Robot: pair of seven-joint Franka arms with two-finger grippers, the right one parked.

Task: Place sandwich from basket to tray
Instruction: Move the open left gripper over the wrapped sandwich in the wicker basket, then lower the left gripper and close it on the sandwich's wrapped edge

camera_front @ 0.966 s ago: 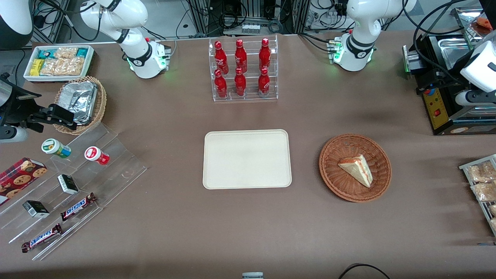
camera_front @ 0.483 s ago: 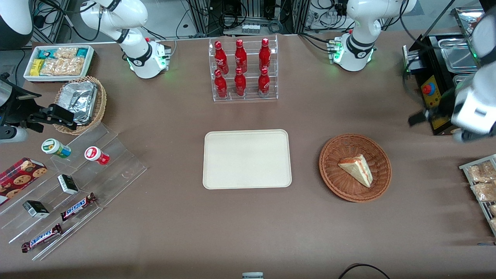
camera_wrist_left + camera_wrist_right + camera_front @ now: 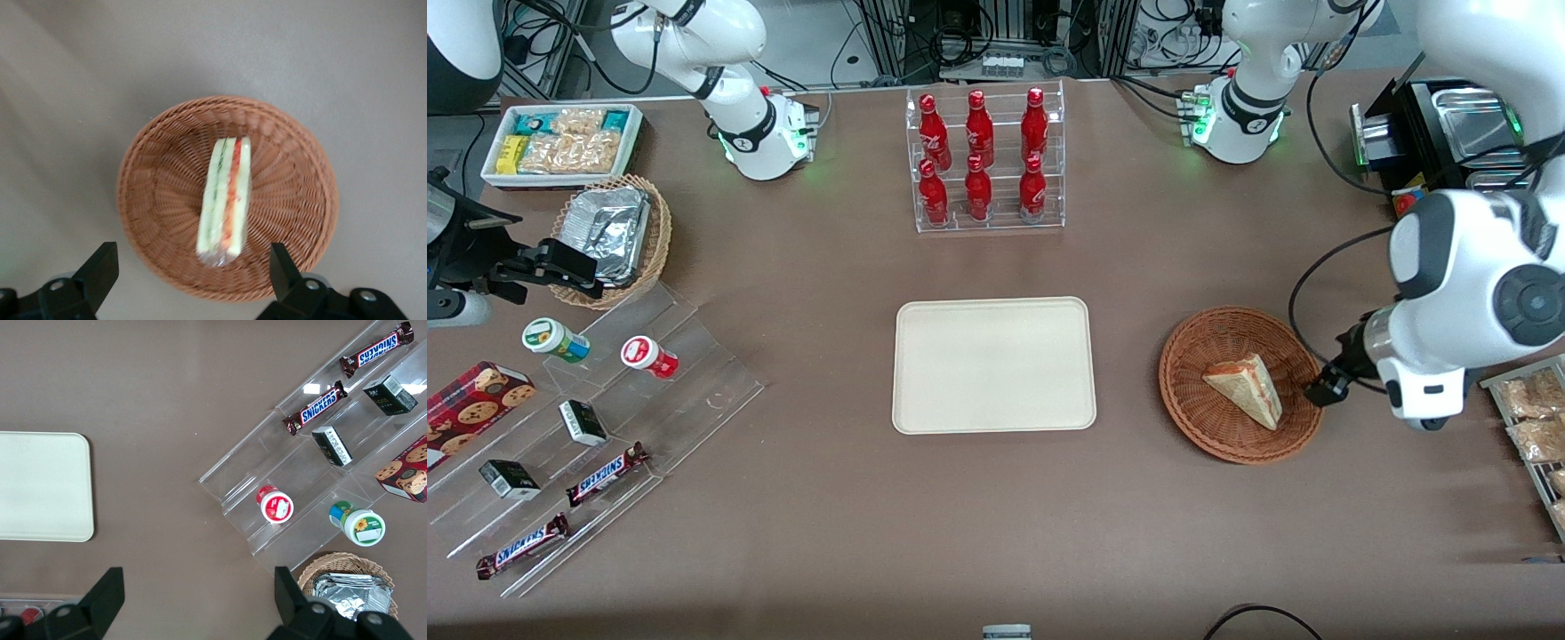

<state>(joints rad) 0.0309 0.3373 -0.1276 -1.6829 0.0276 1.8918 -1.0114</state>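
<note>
One sandwich [image 3: 1246, 387] lies in a round basket [image 3: 1193, 404], which sits beside the single empty tray [image 3: 993, 364], toward the working arm's end of the table. The left gripper [image 3: 193, 283] hangs above the basket with its two fingers [image 3: 100, 267] spread wide apart and holding nothing. The sandwich lies below the gap between them, untouched.

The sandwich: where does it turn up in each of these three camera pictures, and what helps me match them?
Front view: the sandwich lies in the basket, toward the working arm's end of the table, beside the tray.
Left wrist view: the sandwich sits mid-basket, cut edge up; the open pincer hovers above the basket.
Right wrist view: not in it; the tray and the snack stand show.
Shared landmark: the basket, seen in the front and left wrist views.
</note>
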